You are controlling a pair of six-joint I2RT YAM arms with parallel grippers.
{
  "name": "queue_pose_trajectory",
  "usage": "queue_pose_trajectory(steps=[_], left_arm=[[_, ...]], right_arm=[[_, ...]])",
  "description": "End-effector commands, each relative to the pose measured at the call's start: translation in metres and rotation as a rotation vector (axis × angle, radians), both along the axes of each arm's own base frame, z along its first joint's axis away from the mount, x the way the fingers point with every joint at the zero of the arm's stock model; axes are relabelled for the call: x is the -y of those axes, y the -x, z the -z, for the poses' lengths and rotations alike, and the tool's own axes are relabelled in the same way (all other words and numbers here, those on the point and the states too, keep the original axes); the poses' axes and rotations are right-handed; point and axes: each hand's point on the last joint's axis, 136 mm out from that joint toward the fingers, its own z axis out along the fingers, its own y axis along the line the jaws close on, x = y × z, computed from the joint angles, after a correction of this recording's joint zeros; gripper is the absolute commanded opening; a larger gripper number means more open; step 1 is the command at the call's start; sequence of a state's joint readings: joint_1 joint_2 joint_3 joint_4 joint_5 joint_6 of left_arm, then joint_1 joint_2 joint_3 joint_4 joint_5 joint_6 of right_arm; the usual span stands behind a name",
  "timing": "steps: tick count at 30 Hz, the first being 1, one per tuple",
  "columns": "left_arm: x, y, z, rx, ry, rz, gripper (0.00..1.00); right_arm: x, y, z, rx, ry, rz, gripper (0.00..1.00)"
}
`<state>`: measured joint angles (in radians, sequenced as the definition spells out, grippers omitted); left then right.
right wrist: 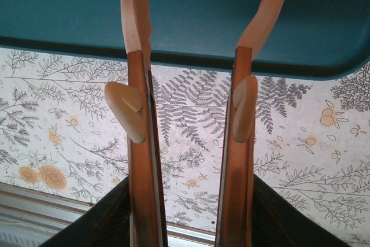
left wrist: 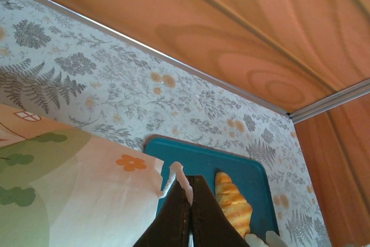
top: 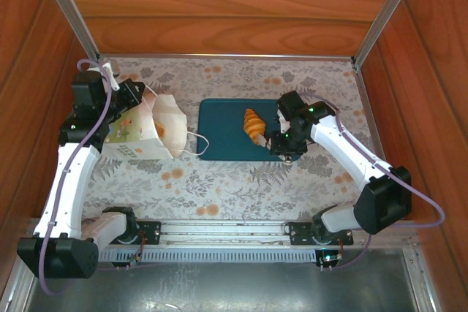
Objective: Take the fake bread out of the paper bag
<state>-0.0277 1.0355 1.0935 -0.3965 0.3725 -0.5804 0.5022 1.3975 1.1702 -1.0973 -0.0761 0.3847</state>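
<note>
The paper bag (top: 139, 137) lies on its side at the left, its open mouth facing the teal tray (top: 223, 144). My left gripper (top: 142, 98) is shut on one of the bag's handles; in the left wrist view the dark fingers (left wrist: 173, 218) pinch a white cord, with the bag (left wrist: 69, 195) to their left. One ridged golden croissant (top: 254, 126) (left wrist: 233, 203) lies on the tray (left wrist: 191, 160). My right gripper (top: 280, 137) (right wrist: 202, 4) hangs open just right of the croissant, over the tray's near edge (right wrist: 202, 21). The bag's inside is hidden.
A white cord handle (top: 194, 141) trails from the bag's mouth onto the floral tablecloth (top: 241, 180). Wooden walls (top: 219, 5) close in the back and both sides. A metal rail (top: 219, 233) runs along the near edge between the arm bases.
</note>
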Motion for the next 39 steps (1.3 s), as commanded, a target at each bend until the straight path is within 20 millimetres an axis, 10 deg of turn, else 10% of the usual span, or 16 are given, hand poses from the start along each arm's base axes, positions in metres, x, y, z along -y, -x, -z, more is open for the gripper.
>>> queue_pose_trajectory(steps=[1,17,28,39], left_arm=[[0.000,0.004,-0.009,0.046,0.002,0.007,0.00],[0.003,0.005,-0.002,0.030,0.004,0.024,0.00],[0.003,0.006,0.001,0.032,-0.009,0.031,0.00],[0.001,0.007,0.004,0.025,-0.005,0.018,0.00]], right_arm=[[0.005,-0.001,-0.014,0.034,0.000,0.020,0.51],[-0.012,-0.040,-0.025,0.063,0.102,-0.119,0.61],[-0.044,-0.063,-0.008,0.022,0.123,-0.237,0.58],[-0.033,-0.066,-0.005,0.022,0.203,-0.239,0.43]])
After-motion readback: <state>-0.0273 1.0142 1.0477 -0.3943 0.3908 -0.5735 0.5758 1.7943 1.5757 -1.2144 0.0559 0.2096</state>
